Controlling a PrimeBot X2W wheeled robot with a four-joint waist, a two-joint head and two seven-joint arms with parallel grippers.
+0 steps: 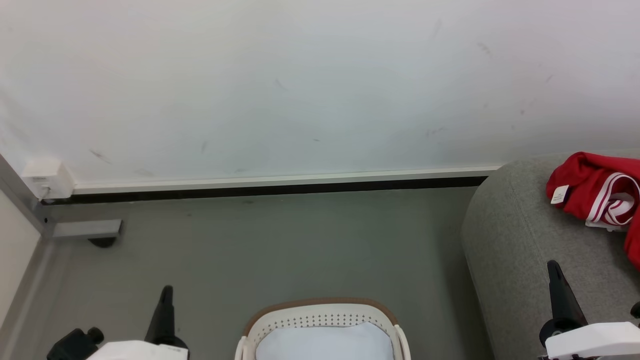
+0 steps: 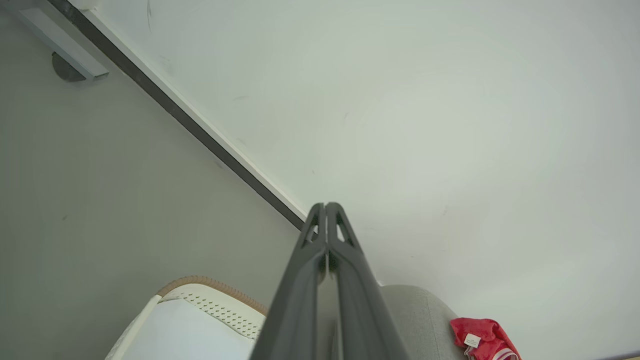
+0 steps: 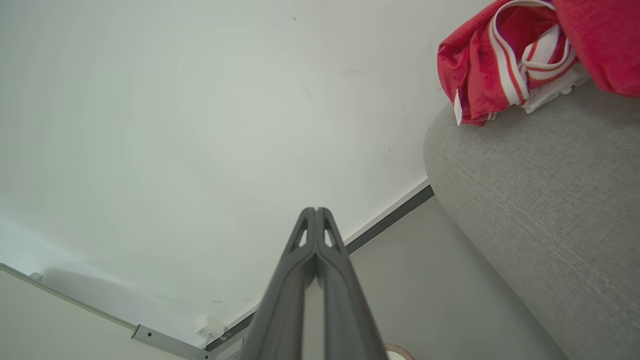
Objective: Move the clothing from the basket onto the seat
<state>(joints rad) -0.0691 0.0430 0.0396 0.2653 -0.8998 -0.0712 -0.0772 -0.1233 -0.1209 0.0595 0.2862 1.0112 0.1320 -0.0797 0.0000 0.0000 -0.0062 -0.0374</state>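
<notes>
the clothing (image 1: pixel 595 192) lies bunched on the top corner of the seat (image 1: pixel 515 260), well apart from the basket (image 1: pixel 320 312) on the floor, a placement consistent with a completed transfer. the left gripper (image 2: pixel 326 206) and right gripper (image 3: pixel 316 210) each have fingers pressed together, gripping nothing. both point toward the wall, clear of the fabric, so this is judged a parked posture.

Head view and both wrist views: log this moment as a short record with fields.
seat: grey, upholstered, at the robot's right
basket: on the floor, left of the seat; no red in the part that shows
clothing: red with white stripe trim, heaped on the seat
left gripper: shut, empty
right gripper: shut, empty
</notes>
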